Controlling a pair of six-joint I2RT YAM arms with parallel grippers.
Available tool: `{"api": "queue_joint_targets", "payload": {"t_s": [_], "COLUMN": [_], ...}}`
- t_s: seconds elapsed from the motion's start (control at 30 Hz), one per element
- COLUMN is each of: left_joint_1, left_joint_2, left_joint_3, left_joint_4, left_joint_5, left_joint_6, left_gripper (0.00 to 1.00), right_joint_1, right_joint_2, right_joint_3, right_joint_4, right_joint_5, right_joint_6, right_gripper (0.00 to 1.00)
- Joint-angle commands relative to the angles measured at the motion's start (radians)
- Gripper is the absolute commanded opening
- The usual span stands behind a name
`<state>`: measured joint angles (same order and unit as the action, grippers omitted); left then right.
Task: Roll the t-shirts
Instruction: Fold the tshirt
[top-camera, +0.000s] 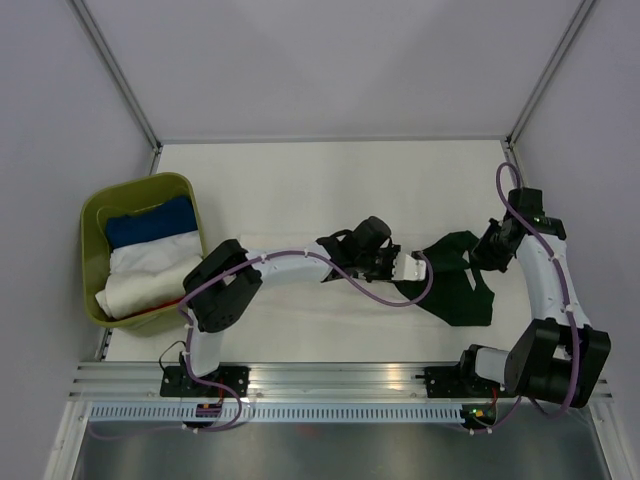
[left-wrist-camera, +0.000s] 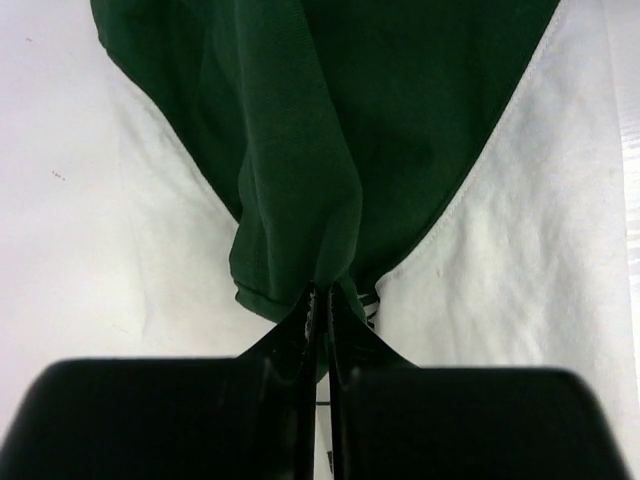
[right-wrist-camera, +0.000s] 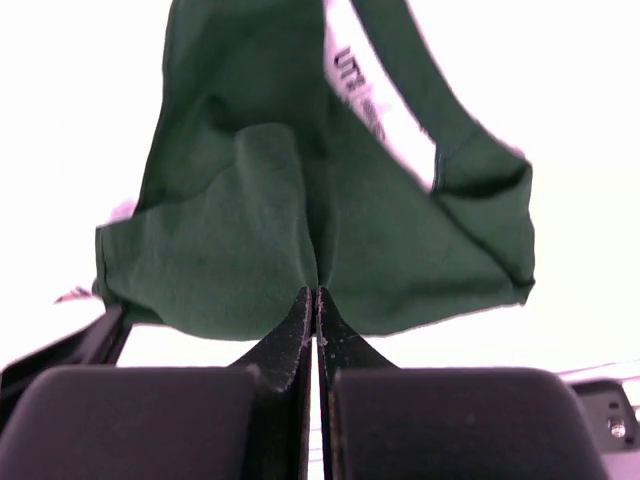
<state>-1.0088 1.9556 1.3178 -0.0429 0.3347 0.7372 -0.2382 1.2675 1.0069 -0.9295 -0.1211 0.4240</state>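
A dark green t-shirt (top-camera: 455, 280) lies crumpled on the white table, right of centre. My left gripper (top-camera: 400, 268) is shut on its left part; in the left wrist view the fingers (left-wrist-camera: 322, 300) pinch a fold of the green cloth (left-wrist-camera: 300, 150). My right gripper (top-camera: 482, 252) is shut on the shirt's far right part; in the right wrist view its fingers (right-wrist-camera: 316, 300) pinch green cloth (right-wrist-camera: 250, 230) lifted off the table, with a white printed strip (right-wrist-camera: 360, 100) showing. A blue bundle (top-camera: 150, 222) and a white bundle (top-camera: 150, 275) lie in the bin.
An olive-green bin (top-camera: 95, 215) stands at the left edge of the table (top-camera: 300, 190). Purple cables run along both arms. A metal rail (top-camera: 330, 380) runs along the near edge.
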Motion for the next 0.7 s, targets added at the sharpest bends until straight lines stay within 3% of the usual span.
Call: {"api": "queue_joint_targets", "payload": {"t_s": [0.0, 0.2, 0.67], "left_joint_1": [0.016, 0.018, 0.018], "left_joint_2": [-0.023, -0.032, -0.037], "left_joint_3": [0.038, 0.002, -0.042], "left_joint_4": [-0.052, -0.083, -0.118], "left_joint_5": [0.036, 0.078, 0.135], "left_joint_6": [-0.047, -0.021, 0.033], "left_gripper": [0.02, 0.02, 0.02], "right_joint_1": [0.013, 0.013, 0.013], "right_joint_2": [-0.066, -0.244, -0.306], "right_joint_3": [0.01, -0.12, -0.318], "right_joint_4": [-0.094, -0.173, -0.122], "right_joint_5": [0.032, 0.052, 0.067], "right_joint_6": [0.035, 0.113, 0.168], "right_gripper": [0.01, 0.01, 0.01]}}
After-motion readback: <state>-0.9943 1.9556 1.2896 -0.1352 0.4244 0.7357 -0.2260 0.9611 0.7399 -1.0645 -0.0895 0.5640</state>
